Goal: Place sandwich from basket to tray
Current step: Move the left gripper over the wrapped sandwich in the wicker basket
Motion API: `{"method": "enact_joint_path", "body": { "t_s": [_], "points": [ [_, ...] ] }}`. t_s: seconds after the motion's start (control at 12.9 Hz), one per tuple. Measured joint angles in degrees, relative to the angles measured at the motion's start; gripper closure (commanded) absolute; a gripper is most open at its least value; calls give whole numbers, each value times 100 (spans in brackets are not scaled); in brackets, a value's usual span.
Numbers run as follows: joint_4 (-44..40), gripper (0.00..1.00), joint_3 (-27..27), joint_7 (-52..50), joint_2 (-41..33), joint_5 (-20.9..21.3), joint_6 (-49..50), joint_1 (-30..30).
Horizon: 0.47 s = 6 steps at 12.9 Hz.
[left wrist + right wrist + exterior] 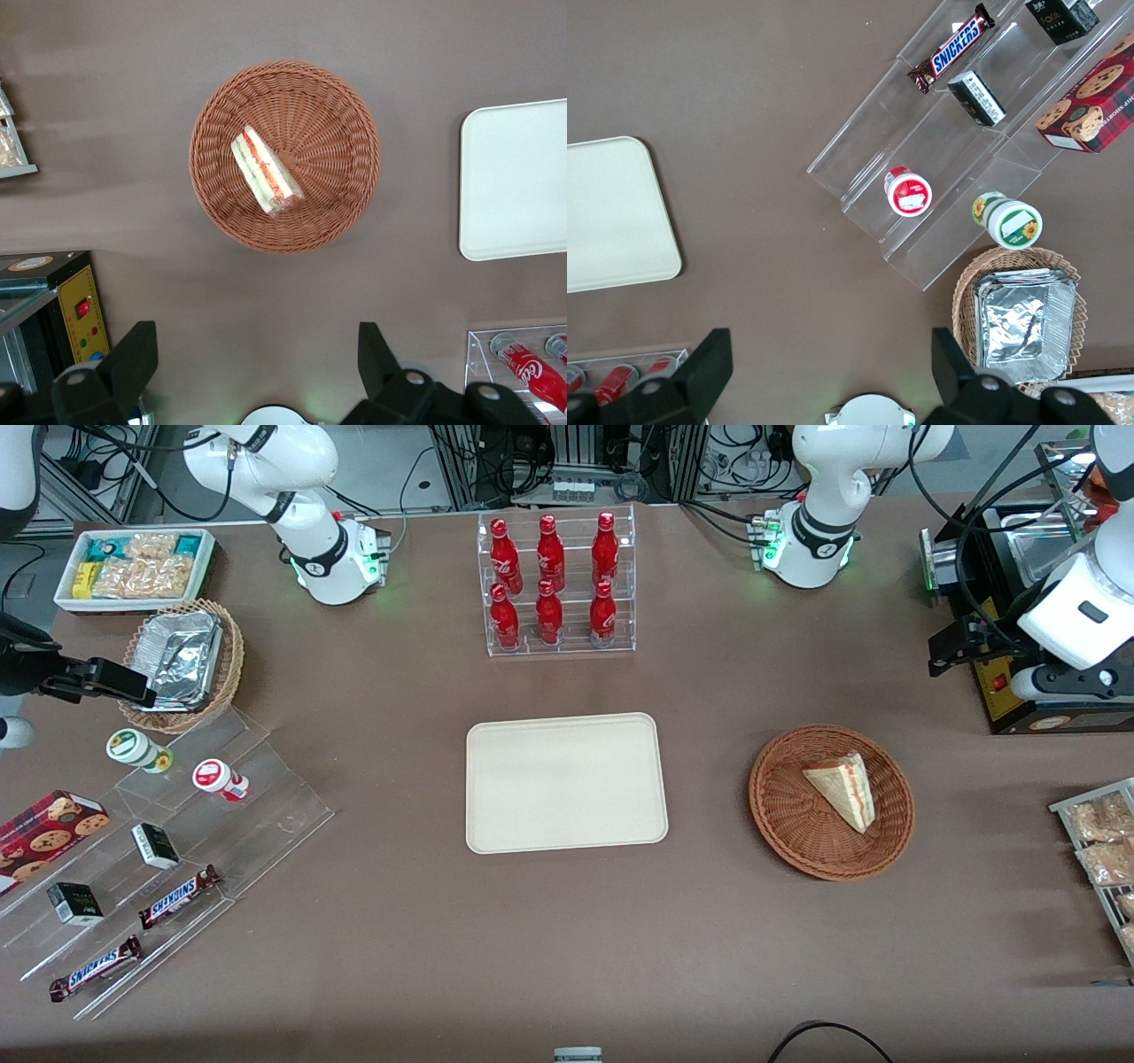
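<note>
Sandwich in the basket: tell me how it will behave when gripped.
The sandwich is pale bread with layered filling, so probably soft and easily squashed. Its layers may slide apart. It looks light. The open gripper hangs above the table beside the basket.

Claw: the claw (257,372) hangs high above bare bench (709,921), fingers (133,359) spread wide with nothing between them.
Basket: the basket (788,815) has a low rim and open air above; the sandwich (842,788) lies alone in it, toward its 2 o'clock side in the front view.
Path: the bench strip between basket and tray (567,815) carries nothing.
Tray: its whole surface is bare.
Obstacles: the bottle rack (558,584) stands at the tray's 12 o'clock, well apart; the black machine (1019,646) stands at the basket's 2 o'clock.
</note>
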<state>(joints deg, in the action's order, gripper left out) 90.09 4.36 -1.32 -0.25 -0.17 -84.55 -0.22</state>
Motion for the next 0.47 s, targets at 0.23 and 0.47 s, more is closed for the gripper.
{"method": "enact_joint_path", "body": {
  "t_s": [0.23, 0.47],
  "points": [
    [13, 0, -1, -2, 0, 1, 0, 38],
    [224, 0, 2, -3, 8, -1, -46, 56]
  ]
}}
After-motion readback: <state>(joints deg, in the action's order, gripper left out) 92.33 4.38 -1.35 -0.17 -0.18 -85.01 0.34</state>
